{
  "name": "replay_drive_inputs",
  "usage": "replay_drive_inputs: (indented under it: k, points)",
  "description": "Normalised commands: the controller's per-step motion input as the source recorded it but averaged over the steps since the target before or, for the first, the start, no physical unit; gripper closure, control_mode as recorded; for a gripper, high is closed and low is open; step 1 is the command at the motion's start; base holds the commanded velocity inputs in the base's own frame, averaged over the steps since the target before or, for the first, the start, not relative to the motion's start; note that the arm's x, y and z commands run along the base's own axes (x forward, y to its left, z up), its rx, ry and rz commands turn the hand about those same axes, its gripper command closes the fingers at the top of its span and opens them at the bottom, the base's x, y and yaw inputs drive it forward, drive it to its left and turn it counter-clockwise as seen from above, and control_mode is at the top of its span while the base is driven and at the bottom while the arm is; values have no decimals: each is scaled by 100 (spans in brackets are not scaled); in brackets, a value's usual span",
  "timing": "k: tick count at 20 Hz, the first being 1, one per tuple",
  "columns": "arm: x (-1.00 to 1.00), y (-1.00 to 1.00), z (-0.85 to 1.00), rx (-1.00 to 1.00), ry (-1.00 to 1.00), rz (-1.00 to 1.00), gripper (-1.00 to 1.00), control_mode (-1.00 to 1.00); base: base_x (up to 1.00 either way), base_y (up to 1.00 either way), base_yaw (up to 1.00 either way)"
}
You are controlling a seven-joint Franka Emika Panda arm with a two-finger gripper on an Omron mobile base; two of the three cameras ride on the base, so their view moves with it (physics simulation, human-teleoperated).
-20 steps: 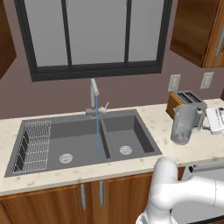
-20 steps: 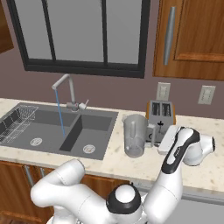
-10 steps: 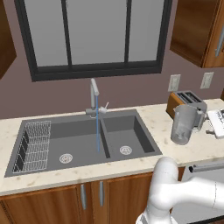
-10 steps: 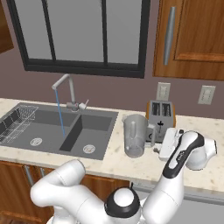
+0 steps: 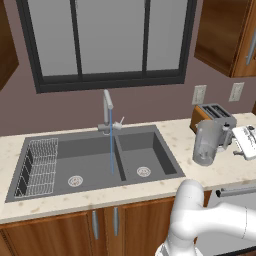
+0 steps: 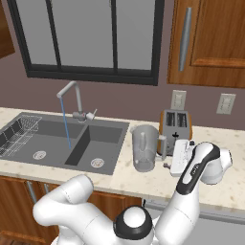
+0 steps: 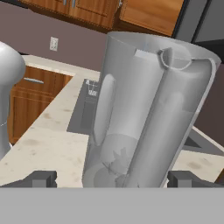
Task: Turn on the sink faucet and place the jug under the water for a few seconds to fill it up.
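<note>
A thin blue stream of water [image 5: 111, 142] is running straight down from the sink faucet [image 5: 108, 106] into the sink [image 5: 150, 145], landing beside the divider between the two basins, so the tap looks to be already on. The step in hand appears to be the reach for the jug [image 6: 143, 147].

The jug is standing upright on the pale speckled tabletop [image 6: 143, 179], to the right of the sink and well apart from the stream. A brown-sided toaster [image 6: 174, 126] is sitting just behind it and to its right. In the right base view the white arm is curling around so that the hand is waiting close to the jug's right side, next to its handle.

In the hand view the jug [image 7: 148, 113] is looming large and close. The two dark fingers [image 7: 41, 178] are standing wide apart at the bottom of that view, one to either side of the jug's base. They are gripping nothing, and whether they are touching the jug cannot be told.

The next move, as a judgement, is calling for the hand to ease a little further forward until the jug's body or handle is sitting between the fingers, then to close firmly. The clear walls taper, so a grip placed low or on the handle would likely be steadier. After that the jug needs lifting and carrying left, kept upright, to under the stream.
</note>
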Motion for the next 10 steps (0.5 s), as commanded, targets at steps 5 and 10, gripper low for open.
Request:
replay_drive_inputs:
  k: [5, 10]
  points:
    - [1, 27, 2, 0, 3, 2, -100, -100, 0, 0, 0]
    - [0, 9, 2, 0, 1, 0, -100, -100, 0, 0, 0]
